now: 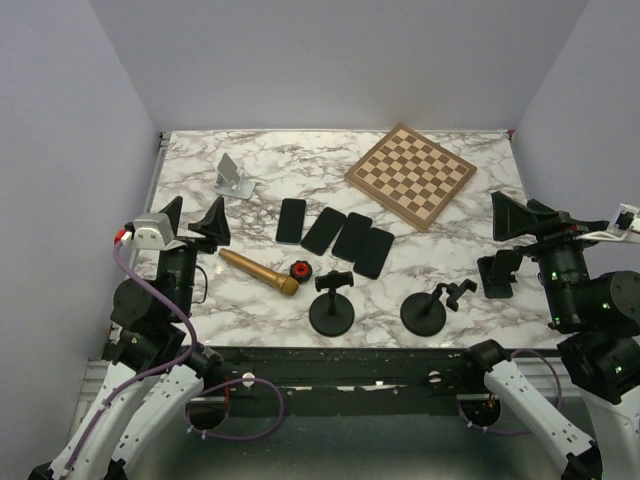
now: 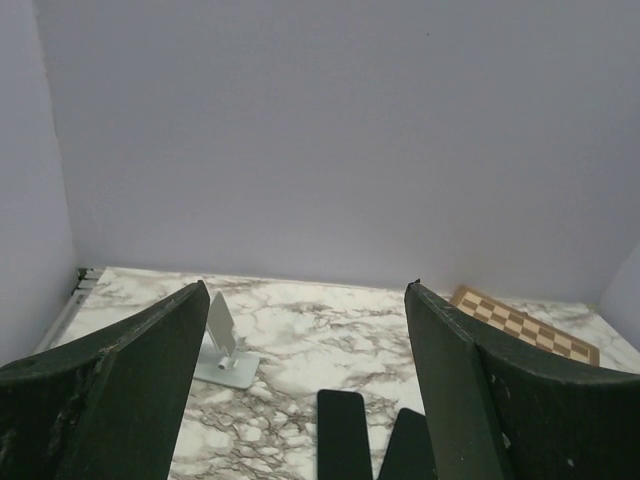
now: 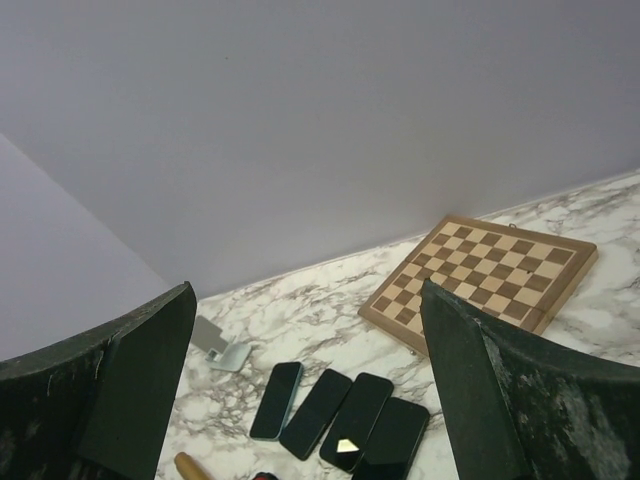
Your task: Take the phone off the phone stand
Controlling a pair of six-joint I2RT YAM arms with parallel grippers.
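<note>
Top view: left gripper (image 1: pixel 193 222) is spread wide w/ nothing betw. its fingers, over the left side of the table (image 1: pixel 460 290). The silver phone stand (image 1: pixel 233 178) sits just ahead of it, a bit to the right. Four phones (image 1: pixel 323 231) lie flat in a close row farther right. A wooden handle (image 1: pixel 258 271) lies to its right on the near side. Right gripper (image 1: pixel 525 215) is also wide and holds nothing. The chessboard (image 1: pixel 411 175) is ahead and to its left. A dark upright slab (image 1: pixel 498 273) stands just beside it on the near side – can't tell if that's a phone. Two black clamp stands (image 1: pixel 332 305) are well to its left.

Left wrist: gripper (image 2: pixel 306 300) gapes. The stand (image 2: pixel 225 350) shows by the left finger (image 2: pixel 120 400), and two phone ends (image 2: pixel 343 435) lie low betw. the fingers.

Right wrist: gripper (image 3: pixel 308 295) is wide open – all four phones (image 3: pixel 316 413) lie flat betw. the fingers, w/ the stand (image 3: pixel 222 345) near the left one and the chessboard (image 3: pixel 480 285) by the right.
</note>
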